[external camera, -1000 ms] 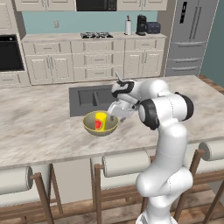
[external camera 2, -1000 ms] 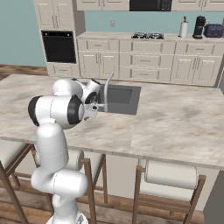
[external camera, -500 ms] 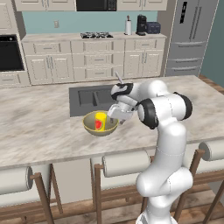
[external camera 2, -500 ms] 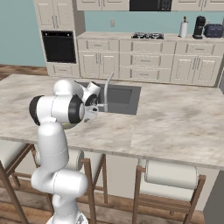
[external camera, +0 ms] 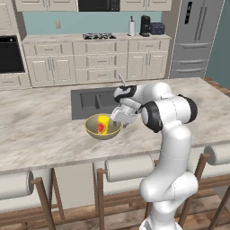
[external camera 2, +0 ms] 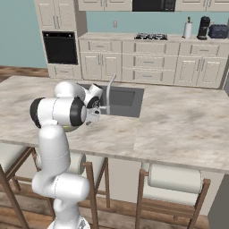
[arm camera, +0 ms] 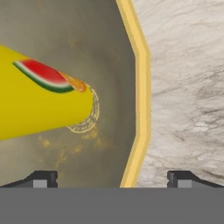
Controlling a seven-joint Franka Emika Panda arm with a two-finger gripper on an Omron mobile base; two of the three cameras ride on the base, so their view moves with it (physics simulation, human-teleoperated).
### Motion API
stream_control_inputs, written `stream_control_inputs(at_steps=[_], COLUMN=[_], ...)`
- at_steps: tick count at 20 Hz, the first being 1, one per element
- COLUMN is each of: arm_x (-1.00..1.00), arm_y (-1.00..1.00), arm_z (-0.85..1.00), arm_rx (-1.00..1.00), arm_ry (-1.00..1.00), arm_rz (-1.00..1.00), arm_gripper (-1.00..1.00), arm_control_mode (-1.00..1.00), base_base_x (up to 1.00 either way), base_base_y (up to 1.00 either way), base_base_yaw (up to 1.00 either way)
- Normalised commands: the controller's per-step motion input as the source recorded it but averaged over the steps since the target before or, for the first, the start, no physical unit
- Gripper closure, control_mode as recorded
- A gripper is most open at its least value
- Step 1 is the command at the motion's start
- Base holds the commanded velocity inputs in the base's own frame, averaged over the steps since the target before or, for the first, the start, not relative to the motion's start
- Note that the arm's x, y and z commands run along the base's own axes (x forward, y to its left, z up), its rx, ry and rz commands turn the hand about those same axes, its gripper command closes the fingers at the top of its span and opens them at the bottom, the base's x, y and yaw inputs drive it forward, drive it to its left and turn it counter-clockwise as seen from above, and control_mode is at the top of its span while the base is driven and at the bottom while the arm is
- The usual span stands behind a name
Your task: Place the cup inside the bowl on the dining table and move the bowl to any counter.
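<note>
Claw: spread wide, pinching nothing, one tip over the bowl's inside, the other past its rim over the table.
Cup: standing in the bowl, off to one side of the claw, apart from both tips.
Bowl: on the table, directly beneath the claw, near the sink.

Cup: top cut off by the hand view's left edge; bowl: one stretch of rim in frame, remainder past the edges. From the right base, the bowl is a sliver behind the arm. From the left base, the gripper fingertips show apart.
</note>
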Motion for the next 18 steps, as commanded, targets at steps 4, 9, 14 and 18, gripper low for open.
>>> stream_control_inputs(at_steps=[4,9,14,18], arm_x=[0.00,0.00,0.00,0.00], arm_y=[0.09,0.07,0.00,0.00], arm_z=[-0.05,-0.01,0.00,0.00], arm_rx=[0.00,0.00,0.00,0.00], arm_ry=[0.00,0.00,0.00,0.00], arm_rz=[0.00,0.00,0.00,0.00], arm_gripper=[-1.00,-1.00,-1.00,1.00], arm_control_mode=[-1.00,-1.00,-1.00,-1.00], base_base_x=[0.00,0.00,0.00,0.00], base_base_y=[0.00,0.00,0.00,0.00], base_base_yaw=[0.00,0.00,0.00,0.00])
